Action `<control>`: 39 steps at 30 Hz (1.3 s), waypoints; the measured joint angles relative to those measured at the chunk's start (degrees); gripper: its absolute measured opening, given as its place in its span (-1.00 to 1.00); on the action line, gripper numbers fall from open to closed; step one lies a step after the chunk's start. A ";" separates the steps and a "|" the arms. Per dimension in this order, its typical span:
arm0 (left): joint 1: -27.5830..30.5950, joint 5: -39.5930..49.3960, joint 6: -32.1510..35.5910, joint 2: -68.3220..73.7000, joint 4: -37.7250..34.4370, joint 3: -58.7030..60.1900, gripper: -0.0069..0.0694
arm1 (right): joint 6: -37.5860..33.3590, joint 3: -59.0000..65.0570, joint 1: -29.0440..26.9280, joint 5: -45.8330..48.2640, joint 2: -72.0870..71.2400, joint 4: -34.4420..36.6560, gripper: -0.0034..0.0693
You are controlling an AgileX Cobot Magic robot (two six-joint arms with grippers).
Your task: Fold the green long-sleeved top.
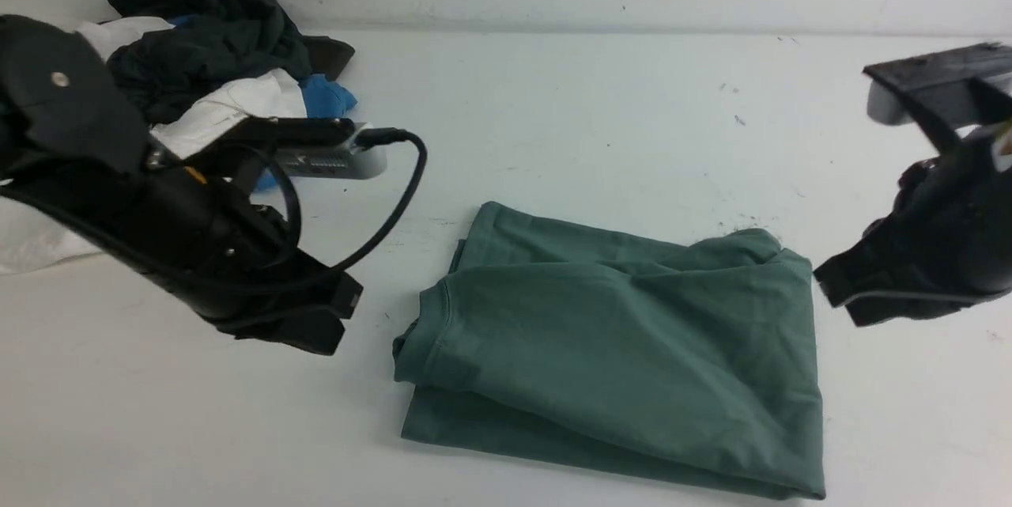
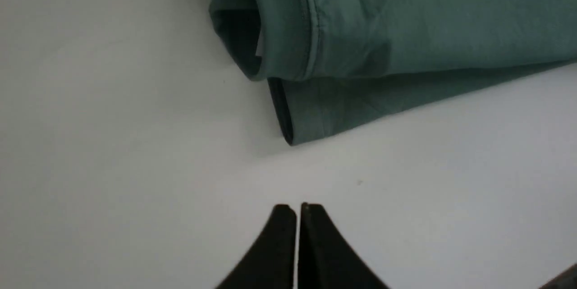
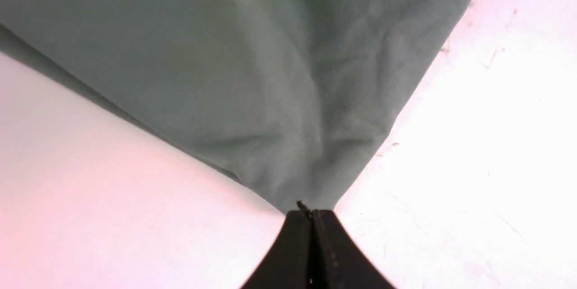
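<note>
Lying folded on the white table point(image 1: 593, 119), the green long-sleeved top point(image 1: 624, 341).

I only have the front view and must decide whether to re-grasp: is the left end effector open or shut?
Observer: Shut. Its wrist view shows the left end effector with tips together and nothing between them.
Operator: Is it touching the top?
Observer: No. Bare table lies between its tips and the top.
Operator: And the right one?
Observer: The right end effector is shut too, its tips by a corner of the top. I see no cloth pinched between them.
</note>
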 joint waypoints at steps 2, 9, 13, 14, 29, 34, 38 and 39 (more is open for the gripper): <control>0.00 -1.81 2.41 5.08 -1.66 -2.33 -0.67 | 0.00 0.02 0.00 0.18 -3.93 0.27 -0.94; 0.00 -6.80 5.02 13.44 -5.61 -7.72 -0.14 | 1.15 0.46 0.00 0.72 -8.21 0.41 -0.94; 0.00 -7.38 8.16 19.28 -10.03 -10.00 0.23 | 1.32 4.31 0.00 0.72 -8.45 0.41 -0.94; 0.00 -7.38 8.43 19.47 -10.59 -10.00 0.24 | 1.32 4.78 0.00 0.72 -8.45 0.41 -0.94; 0.00 -3.50 15.52 25.05 -18.61 -10.10 -0.49 | 1.32 10.94 -0.06 -0.22 -8.45 0.41 -0.94; 0.00 1.66 15.07 24.88 -18.61 -10.79 -0.78 | 1.32 10.94 -0.06 -0.57 -8.45 0.41 -0.94; 0.00 5.68 13.53 22.95 -17.76 -10.92 -0.78 | 1.32 10.94 -0.06 -0.62 -8.45 0.41 -0.94; 0.00 6.56 12.26 21.66 -17.00 -10.97 -0.78 | 1.32 10.94 -0.06 -0.69 -8.45 0.41 -0.94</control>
